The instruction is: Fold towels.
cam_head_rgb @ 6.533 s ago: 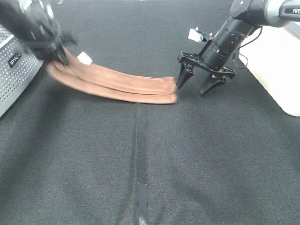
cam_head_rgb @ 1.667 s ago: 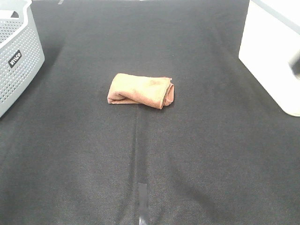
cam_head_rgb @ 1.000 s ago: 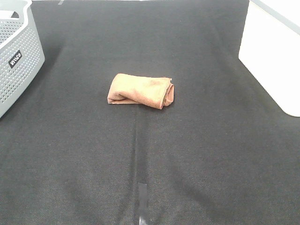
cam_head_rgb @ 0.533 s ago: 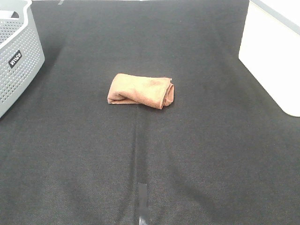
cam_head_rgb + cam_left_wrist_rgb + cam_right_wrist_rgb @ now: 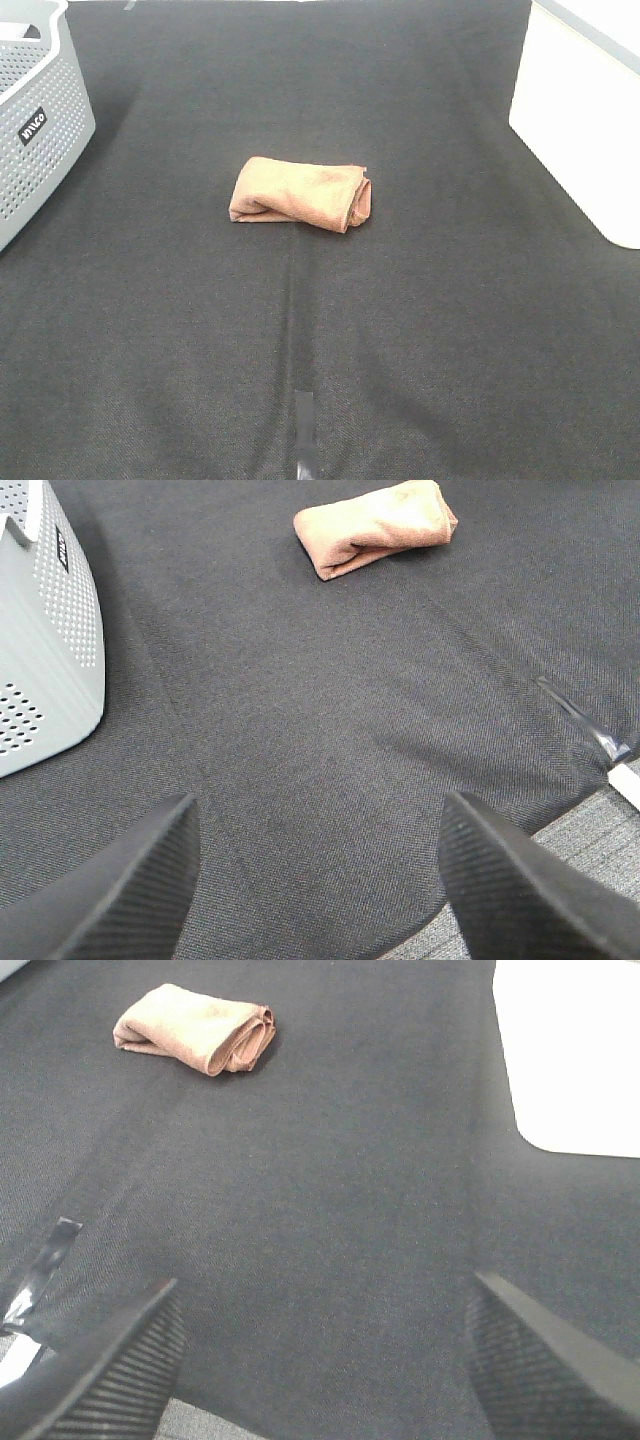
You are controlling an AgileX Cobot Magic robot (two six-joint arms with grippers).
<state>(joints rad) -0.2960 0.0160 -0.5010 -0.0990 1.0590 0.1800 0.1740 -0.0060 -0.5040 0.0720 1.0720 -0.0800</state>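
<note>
The brown towel (image 5: 300, 194) lies folded into a small thick bundle in the middle of the black table cloth. It also shows in the left wrist view (image 5: 375, 527) and in the right wrist view (image 5: 196, 1028). No white tag shows. Both arms are out of the exterior high view. My left gripper (image 5: 320, 880) is open and empty, far from the towel, near the table's front edge. My right gripper (image 5: 320, 1350) is open and empty, also far back from the towel.
A grey perforated basket (image 5: 35, 120) stands at the left edge, also in the left wrist view (image 5: 45, 650). A white box (image 5: 585, 120) stands at the right, also in the right wrist view (image 5: 565, 1050). A strip of tape (image 5: 305, 425) lies on the cloth's centre seam.
Earlier my left gripper held the towel stretched out long. Now it lies folded in a bundle and both arms have pulled out of the high view. Nothing moved in the last second.
</note>
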